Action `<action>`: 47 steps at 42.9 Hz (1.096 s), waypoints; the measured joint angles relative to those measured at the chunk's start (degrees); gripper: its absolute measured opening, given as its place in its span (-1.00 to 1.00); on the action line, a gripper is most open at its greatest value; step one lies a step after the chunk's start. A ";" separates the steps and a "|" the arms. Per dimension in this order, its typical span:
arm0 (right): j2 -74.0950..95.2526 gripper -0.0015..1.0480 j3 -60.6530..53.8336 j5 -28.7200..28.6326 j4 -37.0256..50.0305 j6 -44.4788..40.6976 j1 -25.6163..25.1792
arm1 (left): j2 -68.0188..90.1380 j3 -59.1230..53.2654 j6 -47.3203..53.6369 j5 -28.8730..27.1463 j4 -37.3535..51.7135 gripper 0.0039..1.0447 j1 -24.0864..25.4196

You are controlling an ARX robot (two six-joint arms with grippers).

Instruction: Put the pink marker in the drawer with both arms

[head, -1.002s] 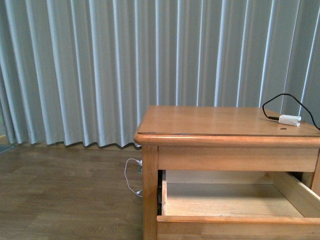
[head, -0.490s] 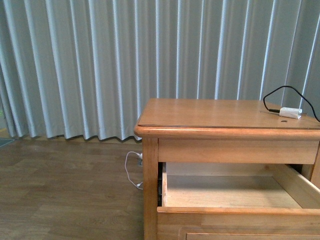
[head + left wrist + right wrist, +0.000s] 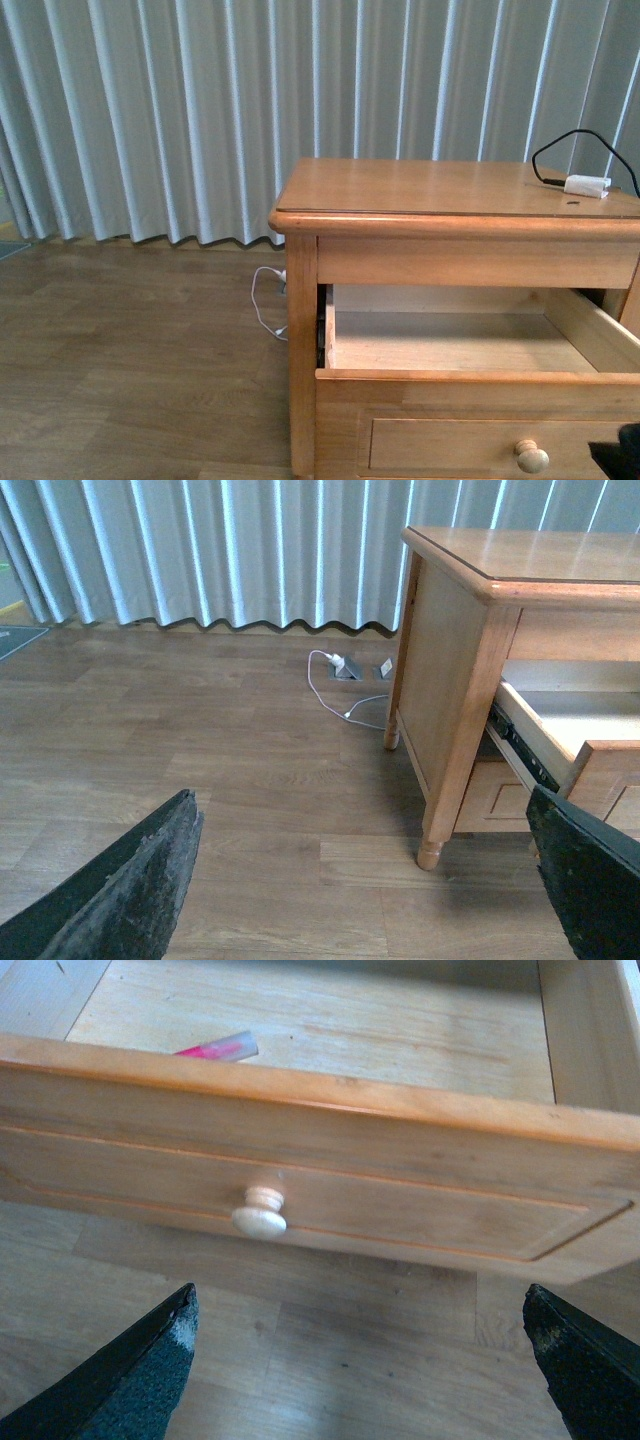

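The wooden drawer [image 3: 470, 395] stands pulled out of the nightstand, its round knob [image 3: 532, 458] on the front panel. In the right wrist view the pink marker [image 3: 215, 1049] lies on the drawer [image 3: 300, 1110] floor just behind the front wall, near one corner; the front view does not show it. My right gripper [image 3: 365, 1360] is open, in front of and below the knob [image 3: 259, 1213], with only floor between its fingers. A black bit of that arm shows at the front view's lower right. My left gripper [image 3: 370, 880] is open over the floor, beside the nightstand's leg.
A white adapter [image 3: 586, 185] with a black cable lies on the nightstand top [image 3: 430, 190]. A white cord [image 3: 265, 305] and floor sockets [image 3: 347, 668] sit by the curtain [image 3: 200, 110]. Wood floor stretches to the left of the nightstand.
The front view has tilted downward: the nightstand sits higher in the picture, and the drawer front with its knob has come into view, along with a bit of the right arm.
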 joint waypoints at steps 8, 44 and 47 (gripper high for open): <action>11.21 0.83 4.96 3.28 8.04 2.16 1.70 | 0.00 0.00 0.00 0.00 0.00 0.89 0.00; 38.75 0.83 37.44 11.80 6.86 10.23 5.55 | -0.02 0.00 -0.02 0.00 0.00 0.89 0.00; 40.59 0.83 40.50 12.28 6.12 10.67 5.66 | -0.02 0.00 -0.02 0.00 0.00 0.89 0.00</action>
